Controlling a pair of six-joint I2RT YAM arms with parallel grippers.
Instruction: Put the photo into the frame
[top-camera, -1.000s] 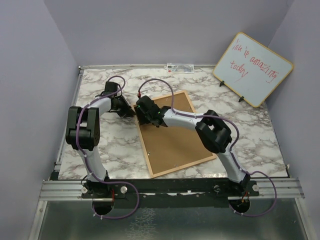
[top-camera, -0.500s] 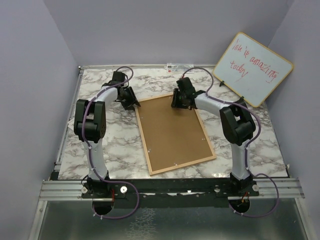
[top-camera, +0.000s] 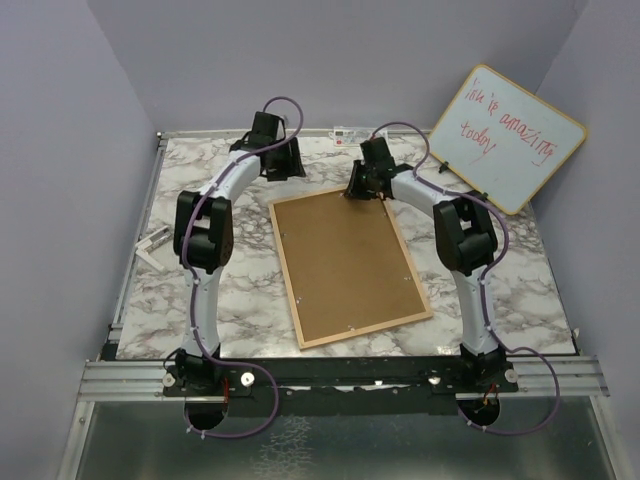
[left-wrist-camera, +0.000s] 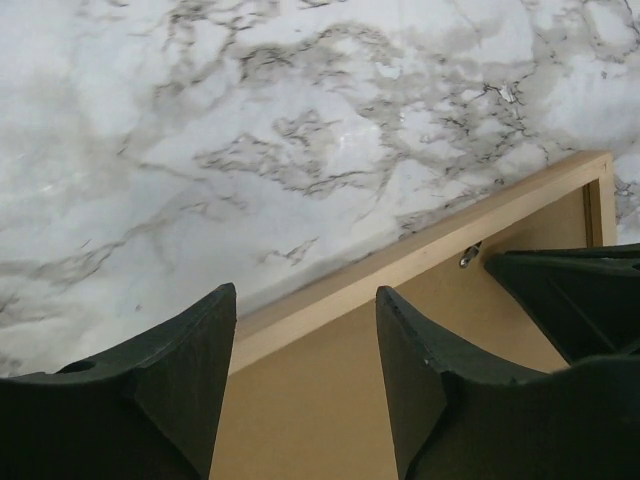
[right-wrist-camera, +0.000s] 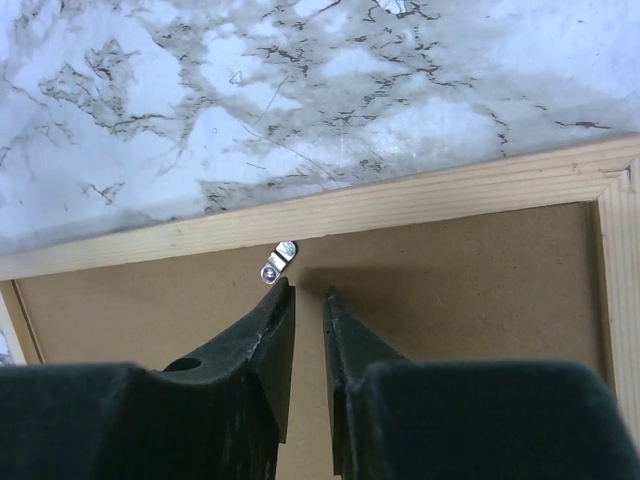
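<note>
I've got the frame (top-camera: 345, 265) lying flat mid-table (top-camera: 520, 270), with the whiteboard (top-camera: 505, 138) propped behind it at the far right corner.

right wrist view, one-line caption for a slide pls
Jaws narrowly apart, the right gripper sits just short of the small silver metal clip on the light-wood picture frame, brown backing board inside.

The left gripper (top-camera: 283, 163) was carried from beside the far left corner of the frame (top-camera: 287, 275) to a place higher above its far edge, and its jaws were spread apart. The right gripper (top-camera: 358, 188) was taken from that same corner along to the far edge's right part, and its jaws were drawn nearly together. A small pale object (top-camera: 150, 245) was uncovered.
</note>
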